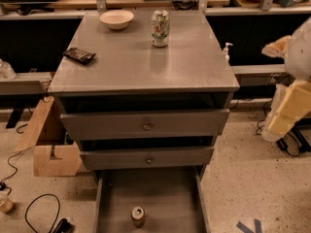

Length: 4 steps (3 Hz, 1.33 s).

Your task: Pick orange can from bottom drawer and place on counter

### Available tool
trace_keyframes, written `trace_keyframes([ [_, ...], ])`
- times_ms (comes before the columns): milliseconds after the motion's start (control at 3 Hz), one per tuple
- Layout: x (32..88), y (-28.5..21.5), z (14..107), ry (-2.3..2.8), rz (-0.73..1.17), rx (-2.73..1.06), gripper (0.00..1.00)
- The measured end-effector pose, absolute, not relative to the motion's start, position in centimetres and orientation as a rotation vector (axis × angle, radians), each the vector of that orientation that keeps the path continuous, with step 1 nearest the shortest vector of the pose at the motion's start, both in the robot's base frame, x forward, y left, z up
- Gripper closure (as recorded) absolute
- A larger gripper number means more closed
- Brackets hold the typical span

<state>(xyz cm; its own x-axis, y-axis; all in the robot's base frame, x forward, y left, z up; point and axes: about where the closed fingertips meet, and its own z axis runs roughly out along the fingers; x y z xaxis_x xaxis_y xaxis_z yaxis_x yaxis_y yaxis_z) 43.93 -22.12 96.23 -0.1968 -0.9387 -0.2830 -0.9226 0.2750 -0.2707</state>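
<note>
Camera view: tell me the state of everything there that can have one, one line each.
Wide grey bottom drawer: pulled open.
Small orange-gold drink can: upright on that drawer's floor, not held.
Two grey knobbed drawers: mostly pushed in.
White-and-green patterned can: upright on the grey metal counter.
White bowl: right way up on the counter.
Robot's cream gripper: at the right edge, away from the drawer.
</note>
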Motion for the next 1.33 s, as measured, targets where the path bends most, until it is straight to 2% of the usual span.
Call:
trace_keyframes([
  [667,45.6,-25.2,83.7,1.892,0.276,-1.441,0.00],
  [1000,46.1,-25.8,78.4,1.691,0.345,-1.496,0.00],
  [1333,46.2,-25.7,78.4,1.697,0.350,-1.489,0.00],
])
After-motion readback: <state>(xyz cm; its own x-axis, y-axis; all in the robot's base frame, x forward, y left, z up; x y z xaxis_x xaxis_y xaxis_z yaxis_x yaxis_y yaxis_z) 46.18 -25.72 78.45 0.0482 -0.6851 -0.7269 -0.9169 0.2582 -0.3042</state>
